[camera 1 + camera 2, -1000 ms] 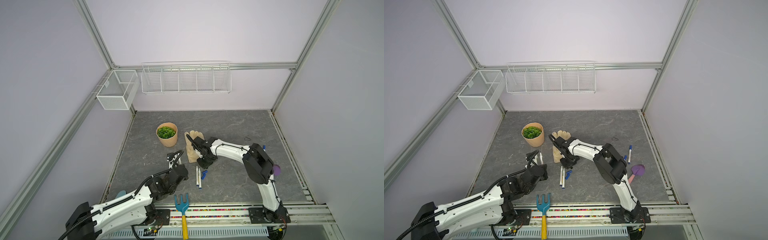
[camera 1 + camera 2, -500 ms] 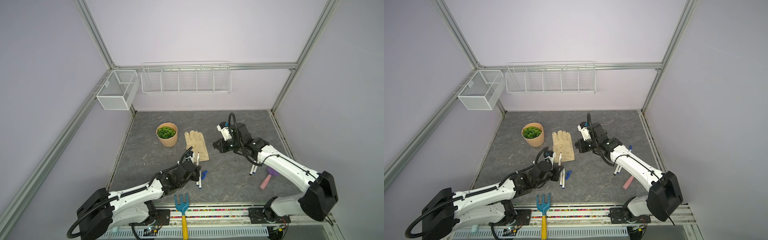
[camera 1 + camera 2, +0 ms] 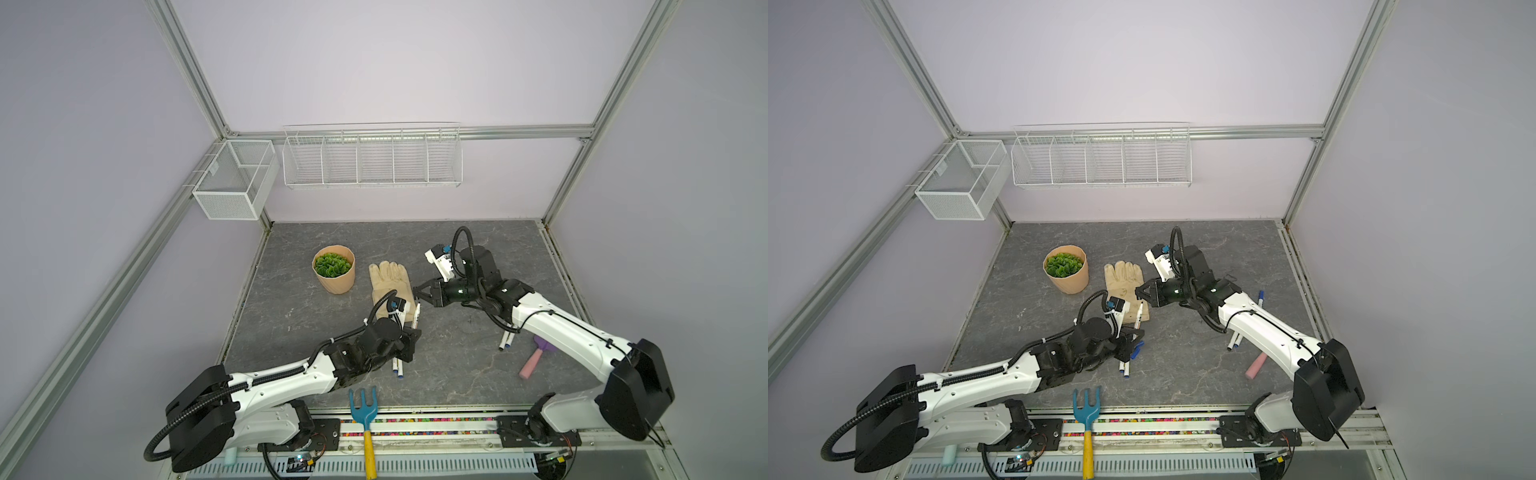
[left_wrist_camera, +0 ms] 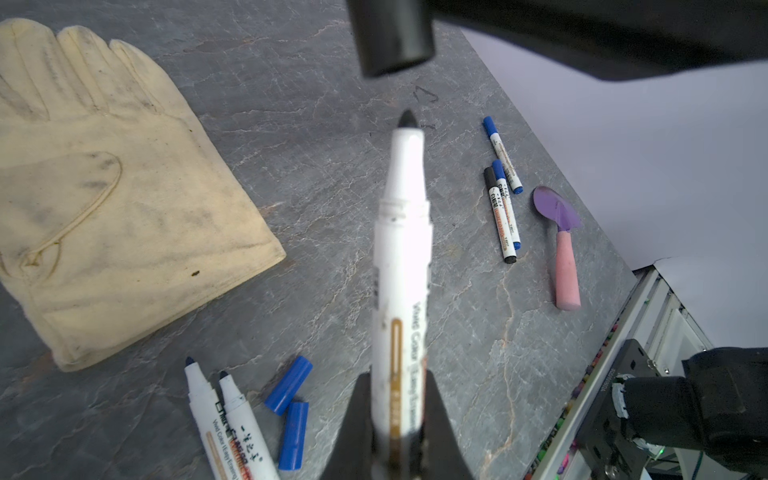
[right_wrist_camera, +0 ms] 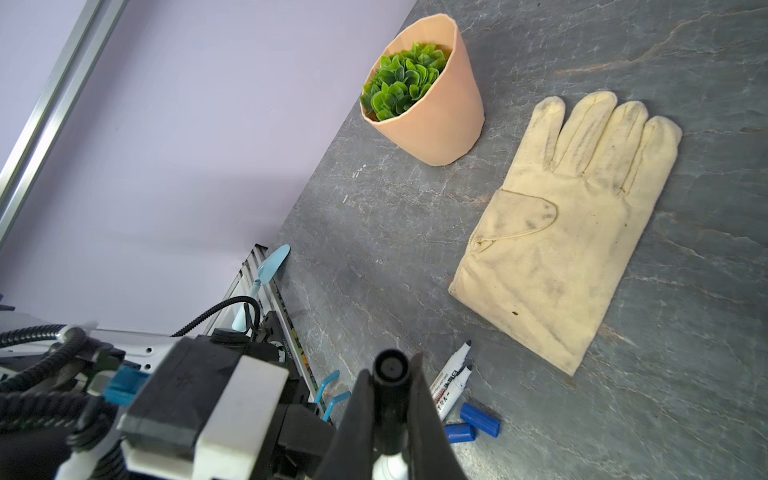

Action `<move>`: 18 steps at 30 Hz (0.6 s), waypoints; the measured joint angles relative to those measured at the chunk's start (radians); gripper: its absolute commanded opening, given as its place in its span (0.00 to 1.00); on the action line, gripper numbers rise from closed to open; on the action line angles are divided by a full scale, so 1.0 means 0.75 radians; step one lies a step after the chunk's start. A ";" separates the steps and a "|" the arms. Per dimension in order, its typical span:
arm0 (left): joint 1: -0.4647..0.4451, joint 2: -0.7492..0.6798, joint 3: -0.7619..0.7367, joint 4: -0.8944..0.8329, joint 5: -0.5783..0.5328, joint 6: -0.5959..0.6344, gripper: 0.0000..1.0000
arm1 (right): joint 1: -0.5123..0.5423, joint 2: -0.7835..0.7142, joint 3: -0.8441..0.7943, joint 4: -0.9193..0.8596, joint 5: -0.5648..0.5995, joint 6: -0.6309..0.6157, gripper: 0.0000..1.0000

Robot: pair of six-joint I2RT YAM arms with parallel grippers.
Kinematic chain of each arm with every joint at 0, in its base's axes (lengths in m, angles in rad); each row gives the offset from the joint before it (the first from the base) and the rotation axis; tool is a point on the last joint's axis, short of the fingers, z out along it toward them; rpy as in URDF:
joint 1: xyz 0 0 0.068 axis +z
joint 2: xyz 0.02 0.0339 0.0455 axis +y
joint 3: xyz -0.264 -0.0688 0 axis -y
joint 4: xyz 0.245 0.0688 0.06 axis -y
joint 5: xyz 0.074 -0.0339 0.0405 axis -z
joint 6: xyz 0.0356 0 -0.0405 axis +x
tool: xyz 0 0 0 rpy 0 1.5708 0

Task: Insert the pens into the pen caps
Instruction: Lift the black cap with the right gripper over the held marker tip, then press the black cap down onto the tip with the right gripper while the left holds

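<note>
The left gripper [image 4: 397, 415] is clamped tight on the lower barrel of an uncapped white pen [image 4: 402, 257], black nib pointing away from the wrist camera. Down the barrel you can read "Vivid Color (Easy Erasing)" next to an orange-brown stripe; the rest of the print is too blurry. The right gripper [image 5: 390, 370] is pinched shut on a black cap [image 4: 390, 37], open end facing the nib. In the left wrist view there's a clear gap between nib and cap, so they're roughly lined up but not touching. In both top views the two grippers meet by the cuff corner of the grubby cream glove [image 3: 390, 282].

On the grey table [image 4: 311, 124], two more uncapped pens [image 4: 210, 411] lie side by side, with two loose blue caps [image 4: 289, 384] just beside them. One barrel reads "Vivid Color (Easy Erasing", the other has Chinese characters I can't make out.

Further over are three capped pens [image 4: 505, 203], two with blue caps and one with black. The black one and one blue one lie touching. Their labels are too small to read. A purple trowel [image 4: 561, 232] with a pink handle lies near them. A potted plant [image 5: 432, 112] stands next to the glove's fingers.
</note>
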 measured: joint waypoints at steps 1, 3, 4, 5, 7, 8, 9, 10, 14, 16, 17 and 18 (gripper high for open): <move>0.000 0.000 0.000 -0.001 0.000 0.002 0.00 | 0.001 0.001 0.000 -0.003 0.001 -0.004 0.07; -0.001 0.000 0.000 -0.001 -0.001 0.003 0.00 | 0.001 0.000 0.000 -0.017 0.002 -0.014 0.08; -0.001 -0.001 0.000 -0.001 -0.001 0.003 0.00 | 0.001 0.000 0.000 -0.024 0.005 -0.019 0.07; -0.001 -0.001 0.000 -0.001 -0.001 0.003 0.00 | 0.002 0.000 0.000 -0.033 0.007 -0.025 0.07; -0.001 -0.001 0.000 -0.001 -0.001 0.003 0.00 | 0.002 0.000 0.000 -0.044 0.012 -0.035 0.07; -0.001 -0.001 0.000 -0.001 -0.001 0.003 0.00 | 0.002 0.000 0.000 -0.049 0.016 -0.041 0.07; -0.001 -0.001 0.000 -0.001 -0.001 0.003 0.00 | 0.002 0.000 0.000 -0.053 0.020 -0.045 0.08; -0.001 -0.001 0.000 -0.001 -0.001 0.003 0.00 | 0.002 0.000 0.000 -0.057 0.024 -0.048 0.07; -0.001 -0.002 0.000 -0.001 -0.002 0.003 0.00 | 0.003 0.000 0.000 -0.071 0.031 -0.055 0.07; -0.001 -0.002 0.000 -0.001 -0.005 0.003 0.00 | 0.006 0.000 0.000 -0.076 0.030 -0.055 0.07; -0.001 -0.003 0.000 0.000 -0.007 0.003 0.00 | 0.008 0.000 0.000 -0.079 0.024 -0.057 0.07; -0.001 -0.003 0.000 0.003 -0.010 0.003 0.00 | 0.009 0.000 0.000 -0.081 0.016 -0.060 0.07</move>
